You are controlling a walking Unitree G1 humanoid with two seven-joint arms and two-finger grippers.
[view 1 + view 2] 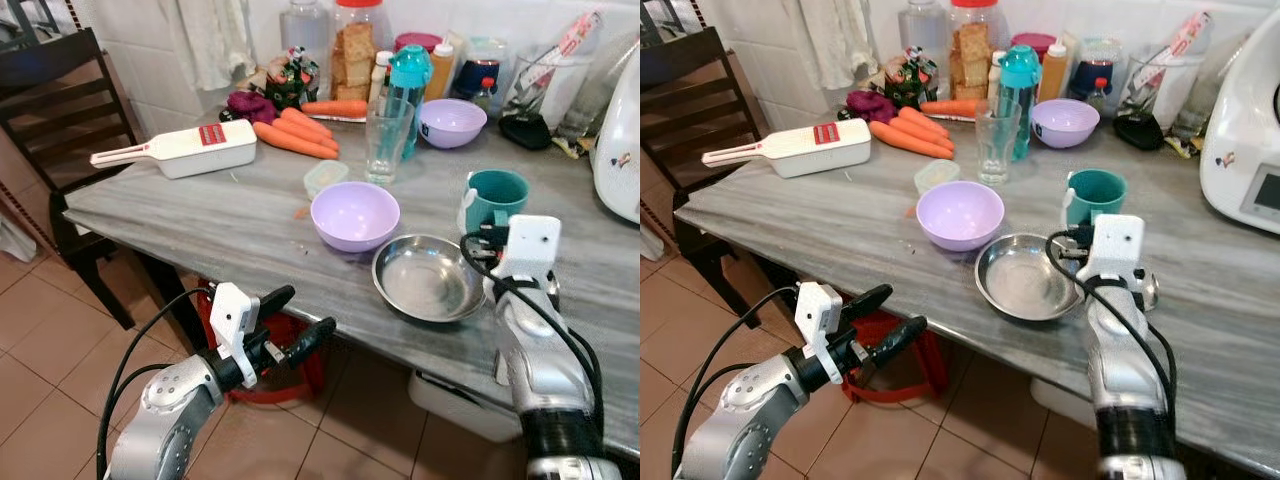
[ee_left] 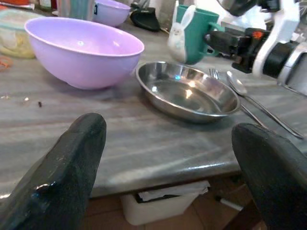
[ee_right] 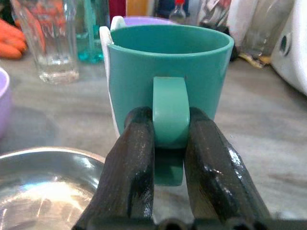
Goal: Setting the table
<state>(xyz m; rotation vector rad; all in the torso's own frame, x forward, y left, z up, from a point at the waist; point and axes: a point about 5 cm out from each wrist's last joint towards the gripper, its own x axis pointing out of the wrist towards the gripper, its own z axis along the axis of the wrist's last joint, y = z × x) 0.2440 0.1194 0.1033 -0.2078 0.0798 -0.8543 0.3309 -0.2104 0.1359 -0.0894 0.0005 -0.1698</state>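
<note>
1. Your right gripper (image 3: 169, 143) has its fingers clamped on the handle of the teal mug (image 1: 499, 197), which is held up above the table (image 1: 200, 215), right behind the steel dish (image 1: 428, 277).
2. Your left gripper (image 1: 297, 322) hangs just off the front edge, jaws wide apart, holding nothing.
3. The purple bowl (image 1: 354, 214) is just beside the dish.

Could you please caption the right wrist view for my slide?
Right tool shut on the handle of the teal mug, beside a steel bowl.
</note>
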